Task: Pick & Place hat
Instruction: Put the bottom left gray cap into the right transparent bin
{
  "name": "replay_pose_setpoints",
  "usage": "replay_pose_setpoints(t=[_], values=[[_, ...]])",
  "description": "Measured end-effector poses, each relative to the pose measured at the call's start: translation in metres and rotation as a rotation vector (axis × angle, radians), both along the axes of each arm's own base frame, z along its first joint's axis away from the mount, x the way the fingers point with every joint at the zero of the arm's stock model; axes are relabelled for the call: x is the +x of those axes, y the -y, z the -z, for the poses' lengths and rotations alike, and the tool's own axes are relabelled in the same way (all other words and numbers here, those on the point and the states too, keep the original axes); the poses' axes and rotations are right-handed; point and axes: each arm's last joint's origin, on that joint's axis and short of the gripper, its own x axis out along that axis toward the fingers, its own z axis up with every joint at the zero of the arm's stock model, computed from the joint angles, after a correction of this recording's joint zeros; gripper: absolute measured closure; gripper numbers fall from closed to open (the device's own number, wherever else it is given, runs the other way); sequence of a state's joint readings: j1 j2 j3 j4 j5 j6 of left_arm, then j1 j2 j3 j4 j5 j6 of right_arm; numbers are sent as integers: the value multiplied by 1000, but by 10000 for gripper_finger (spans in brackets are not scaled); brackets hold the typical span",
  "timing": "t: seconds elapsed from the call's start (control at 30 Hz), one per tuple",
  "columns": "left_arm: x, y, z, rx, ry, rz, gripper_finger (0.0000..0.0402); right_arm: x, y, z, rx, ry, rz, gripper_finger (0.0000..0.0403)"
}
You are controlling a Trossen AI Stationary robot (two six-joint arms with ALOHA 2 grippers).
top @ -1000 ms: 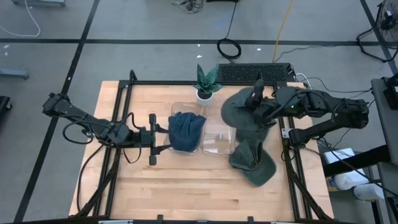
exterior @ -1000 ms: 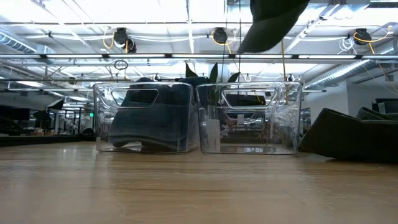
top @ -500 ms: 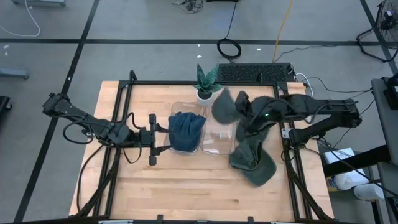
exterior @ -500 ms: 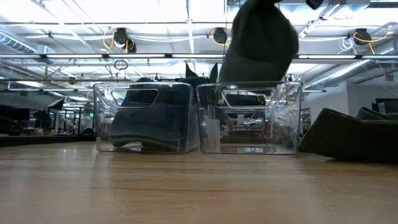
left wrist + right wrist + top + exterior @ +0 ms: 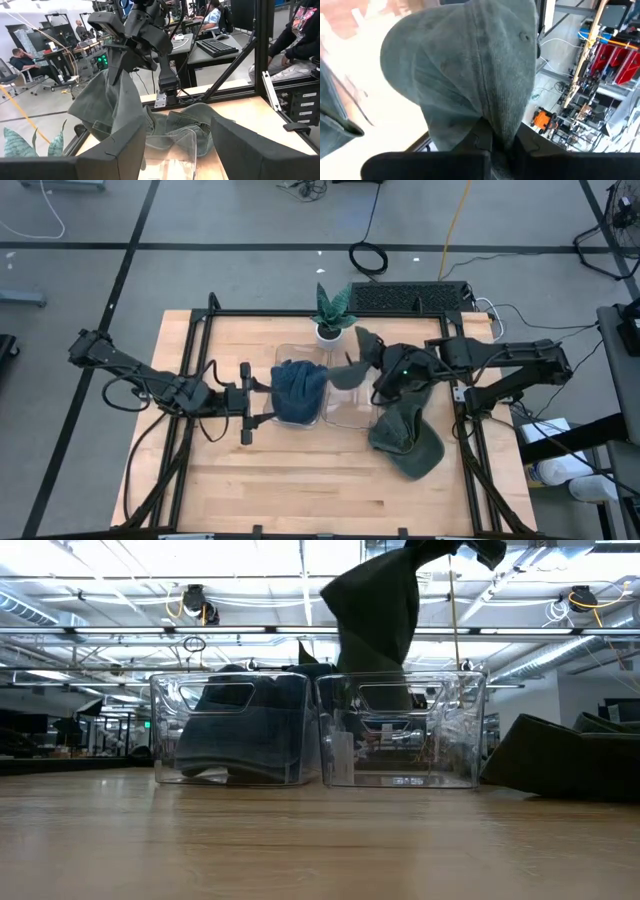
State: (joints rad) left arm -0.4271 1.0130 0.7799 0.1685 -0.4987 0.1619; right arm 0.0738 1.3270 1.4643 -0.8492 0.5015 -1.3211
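A dark green hat [image 5: 350, 370] hangs from my right gripper [image 5: 383, 380], which is shut on it, above the right clear bin [image 5: 350, 420]. In the low view the hat [image 5: 375, 610] droops down to about the rim of that bin [image 5: 440, 740]. The left clear bin [image 5: 170, 730] holds a blue hat [image 5: 298, 390]. A second green hat [image 5: 408, 442] lies on the table to the right of the bins. My left gripper [image 5: 247, 402] stands open and level just left of the left bin, with nothing between its fingers [image 5: 125, 145]. My right gripper pinches a gathered fold of the green hat's cloth [image 5: 492, 127] between its two fingers. It comes from the table's right side, slanting down. The hat hangs slack below the fingers, clear of the table, and its crown [image 5: 470, 65] bulges out beyond them.
A potted plant [image 5: 330, 310] stands just behind the bins and a keyboard [image 5: 410, 297] lies at the far edge. Black frame rails [image 5: 190, 380] run along the table's left and right sides. Bare wood [image 5: 300, 480] lies in front of the bins. People sit in the room beyond.
My right gripper has gone toward the table's left and down, rolling as it went, still shut on the green hat. The hat was held higher up and now hangs bunched over the right bin.
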Motion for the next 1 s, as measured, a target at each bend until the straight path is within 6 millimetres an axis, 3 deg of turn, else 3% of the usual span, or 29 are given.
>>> replay_pose_setpoints(t=[0.3,0.7,1.0], values=[[0,0,2,-1,-17,0,171,-2,-1,2,148,70,139,392],[0,0,2,-1,-22,1,172,18,-21,26,235,32,214,392],[0,0,4,-14,-39,1,172,11,-33,28,293,54,304,392]])
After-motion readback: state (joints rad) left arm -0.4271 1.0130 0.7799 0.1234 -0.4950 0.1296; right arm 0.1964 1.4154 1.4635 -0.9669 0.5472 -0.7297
